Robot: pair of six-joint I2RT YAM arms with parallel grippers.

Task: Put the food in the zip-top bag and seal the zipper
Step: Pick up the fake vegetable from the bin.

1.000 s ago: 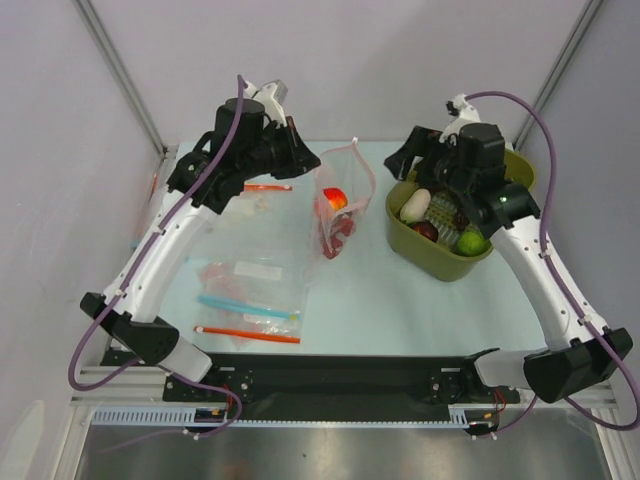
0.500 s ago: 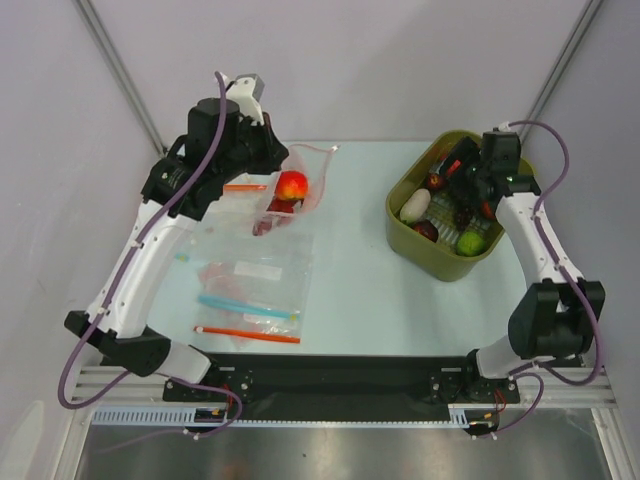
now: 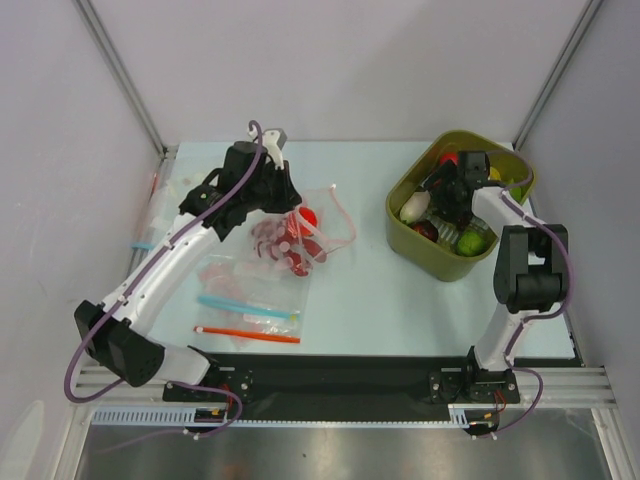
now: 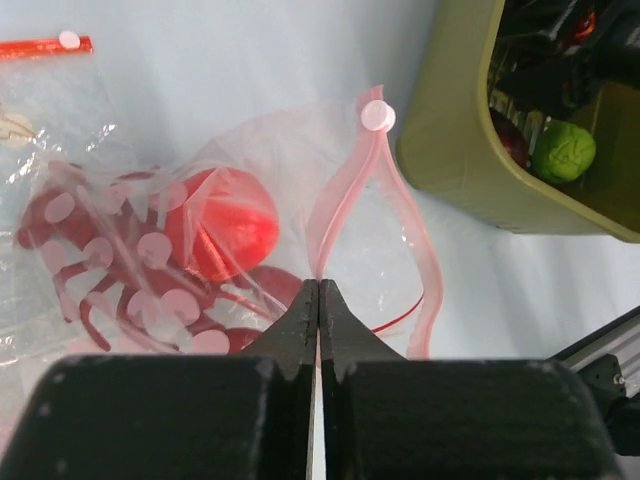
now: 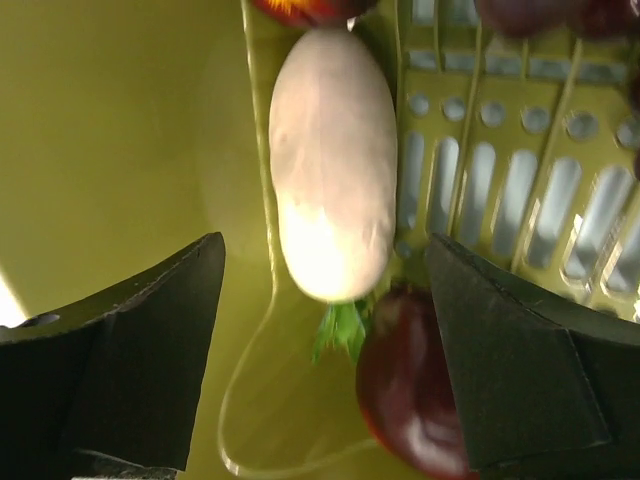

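Looking down on the setup, the pale table (image 3: 380,300) has an olive-green bin (image 3: 412,243) at the far right. The zip-top bag (image 3: 322,228) lies crumpled left of centre, with its near end over a pile of flat bags (image 3: 250,295) that have orange and blue strips. Inside the clear bag you can see the red lobster (image 4: 90,270), and the round tomato (image 4: 225,225) is right up against it. The left gripper (image 4: 318,292) has its jaws pressed tight together, pinching the pale pink zipper (image 4: 345,195) at the bag's mouth. From that pinch the strip splits into an open loop, so the mouth isn't sealed. Over in the bin, the right gripper (image 5: 325,245) is spread wide with one finger on each side of the white radish (image 5: 330,160). There's a gap on both sides, so nothing is gripped. The radish lies along the bin's slotted floor with its green top next to a dark red fruit (image 5: 410,400). A lime-green fruit (image 4: 562,152) sits nearby.
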